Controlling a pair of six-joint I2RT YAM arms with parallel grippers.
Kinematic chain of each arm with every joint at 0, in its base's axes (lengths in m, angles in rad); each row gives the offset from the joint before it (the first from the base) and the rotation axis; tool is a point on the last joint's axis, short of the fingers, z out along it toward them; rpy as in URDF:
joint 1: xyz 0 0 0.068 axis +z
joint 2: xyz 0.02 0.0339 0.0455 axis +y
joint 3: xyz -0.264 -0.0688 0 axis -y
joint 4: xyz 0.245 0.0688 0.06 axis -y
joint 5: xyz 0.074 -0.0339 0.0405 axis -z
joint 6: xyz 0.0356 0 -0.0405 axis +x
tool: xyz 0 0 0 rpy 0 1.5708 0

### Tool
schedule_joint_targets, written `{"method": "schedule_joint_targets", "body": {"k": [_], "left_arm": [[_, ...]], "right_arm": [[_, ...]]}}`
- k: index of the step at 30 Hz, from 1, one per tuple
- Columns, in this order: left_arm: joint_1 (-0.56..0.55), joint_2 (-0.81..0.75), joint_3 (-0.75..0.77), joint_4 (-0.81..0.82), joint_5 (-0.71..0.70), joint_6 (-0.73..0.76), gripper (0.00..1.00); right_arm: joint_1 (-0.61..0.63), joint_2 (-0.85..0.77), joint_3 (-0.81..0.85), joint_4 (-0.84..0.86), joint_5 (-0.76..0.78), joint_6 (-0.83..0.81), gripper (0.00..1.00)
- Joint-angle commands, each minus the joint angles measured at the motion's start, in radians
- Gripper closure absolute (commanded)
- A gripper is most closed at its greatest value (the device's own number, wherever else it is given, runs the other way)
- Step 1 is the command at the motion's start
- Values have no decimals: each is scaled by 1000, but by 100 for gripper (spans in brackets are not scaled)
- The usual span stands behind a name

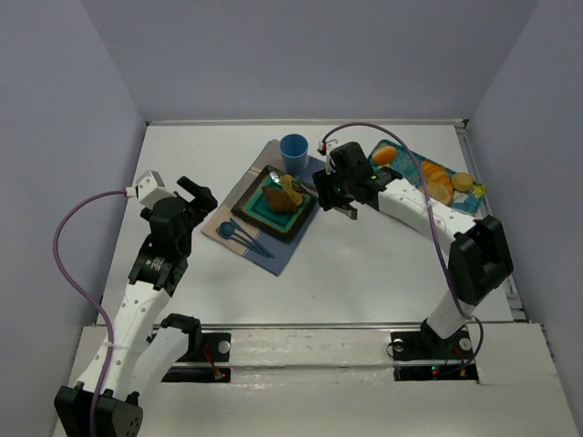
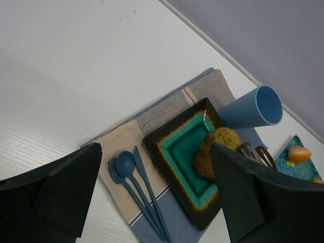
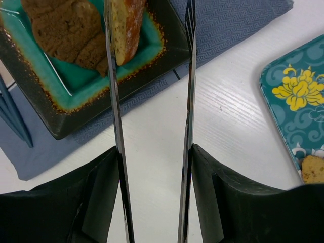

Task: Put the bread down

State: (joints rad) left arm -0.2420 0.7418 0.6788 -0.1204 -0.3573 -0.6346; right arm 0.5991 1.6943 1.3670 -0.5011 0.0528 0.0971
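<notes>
Two pieces of bread (image 1: 287,193) lie on the teal square plate (image 1: 255,211) with a dark rim. In the right wrist view a dark brown piece (image 3: 66,30) lies flat and a golden-crusted slice (image 3: 126,25) leans against it. My right gripper (image 3: 153,154) holds metal tongs (image 3: 112,101), pinching both arms. The tong arms are spread; the left arm touches the slice and the right arm stands apart from it. My left gripper (image 2: 154,149) hangs open with nothing in it, over the bare table to the left of the plate (image 2: 177,147).
A blue cup (image 1: 293,150) stands behind the plate. Blue cutlery (image 1: 239,235) lies on the placemat (image 1: 273,255) left of the plate. A teal patterned tray (image 1: 428,177) with more bread pieces sits at the back right. Grey walls enclose the white table.
</notes>
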Motion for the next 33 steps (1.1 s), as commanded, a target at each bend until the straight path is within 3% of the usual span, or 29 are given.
{"method": "schedule_joint_targets", "body": {"k": [1,16,21,26,33], "left_arm": [[-3,-21,-13,42,-3,0,1],[-3,-36,-16,44,-2,0,1],[-3,-35,-15,42,1,0,1],[-3,-38,-19,44,6,-4,1],[-3,-15,-18,54,20,-5,1]], "right_arm": [[5,-76,46,26,51,41,39],[5,-211,3,15,162,75,39],[5,-289,-43,-5,260,154,39],[5,-416,-233,-21,259,301,40],[5,-522,-509,39,162,378,37]]}}
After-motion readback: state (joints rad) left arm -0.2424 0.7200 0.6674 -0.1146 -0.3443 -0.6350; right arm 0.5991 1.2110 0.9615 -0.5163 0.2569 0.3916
